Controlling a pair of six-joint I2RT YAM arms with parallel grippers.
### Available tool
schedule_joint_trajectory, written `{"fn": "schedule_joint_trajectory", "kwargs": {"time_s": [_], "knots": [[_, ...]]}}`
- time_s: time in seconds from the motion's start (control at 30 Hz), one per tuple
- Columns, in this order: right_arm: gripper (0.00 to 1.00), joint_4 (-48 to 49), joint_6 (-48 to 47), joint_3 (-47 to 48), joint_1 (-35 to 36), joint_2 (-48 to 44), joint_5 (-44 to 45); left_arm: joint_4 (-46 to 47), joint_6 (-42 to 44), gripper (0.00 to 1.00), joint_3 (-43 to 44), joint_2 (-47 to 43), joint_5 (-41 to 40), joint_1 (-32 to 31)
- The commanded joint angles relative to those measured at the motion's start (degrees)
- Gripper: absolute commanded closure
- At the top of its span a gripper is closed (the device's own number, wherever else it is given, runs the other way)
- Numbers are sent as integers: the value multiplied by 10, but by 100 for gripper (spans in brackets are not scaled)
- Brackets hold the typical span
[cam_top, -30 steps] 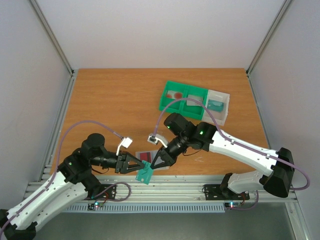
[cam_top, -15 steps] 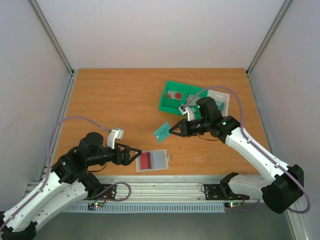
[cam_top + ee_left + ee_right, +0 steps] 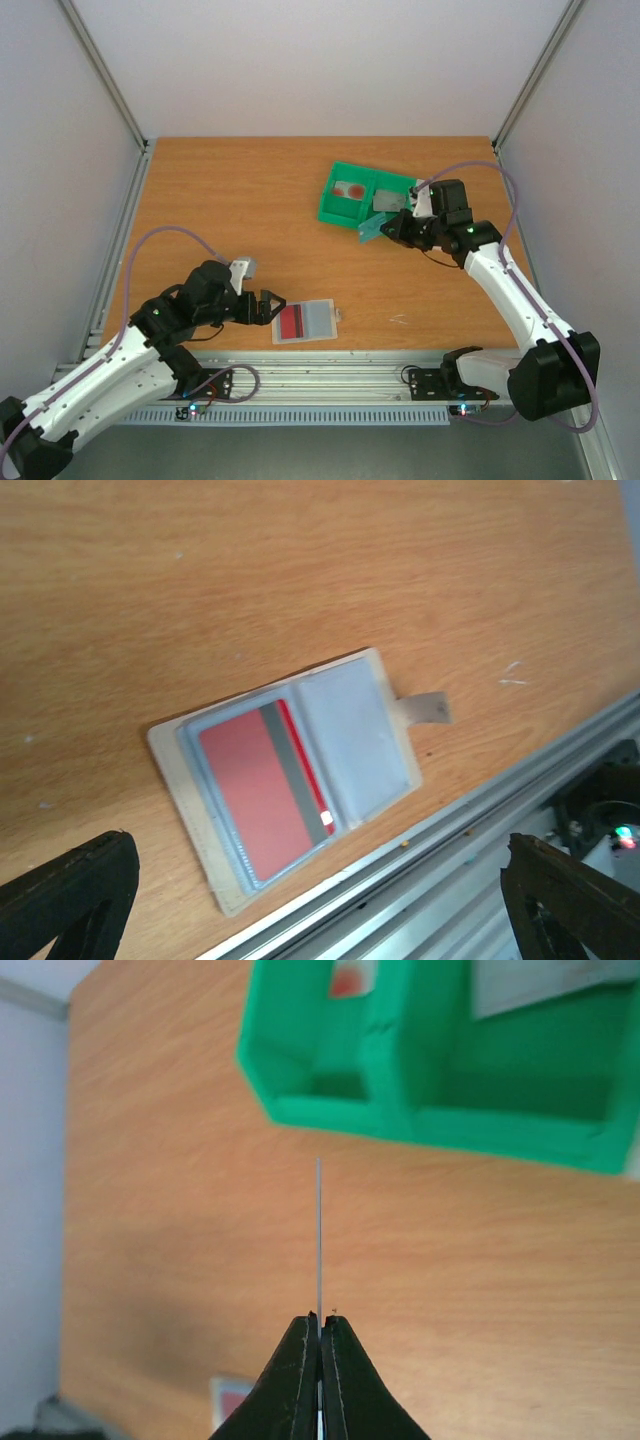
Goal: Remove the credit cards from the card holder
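Observation:
The card holder (image 3: 306,321) lies flat near the table's front edge, with a red-marked card (image 3: 292,320) in its left pocket. It also shows in the left wrist view (image 3: 290,780), tab pointing right, with the red card (image 3: 262,785) inside and the other pocket looking empty. My left gripper (image 3: 270,307) is open just left of the holder, touching nothing; its fingers (image 3: 70,895) frame the holder. My right gripper (image 3: 386,230) is shut on a teal card (image 3: 369,231), seen edge-on (image 3: 318,1245), held above the table just in front of the green bin.
The green two-compartment bin (image 3: 340,212) stands at the back right, with a red-marked item (image 3: 350,189) in one compartment and a greyish card (image 3: 384,203) in the other. The bin fills the top of the right wrist view (image 3: 440,1125). A metal rail (image 3: 480,820) borders the front edge.
My right gripper has carried the teal card from the holder up and to the right, to the green bin. My left gripper has drawn back off the holder. The holder stays flat.

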Motion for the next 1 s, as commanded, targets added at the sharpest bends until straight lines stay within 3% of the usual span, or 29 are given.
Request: {"fn": "schedule_joint_trajectory", "kwargs": {"time_s": [0.0, 0.43, 0.97], "knots": [[99, -41, -55, 51, -32, 16, 130, 35, -3, 1, -15, 21, -32, 0], [99, -51, -110, 132, -106, 120, 224, 42, 1, 1, -18, 72, -58, -1], [99, -7, -155, 168, -119, 260, 193, 69, -19, 1, -46, 77, -46, 0]]}}
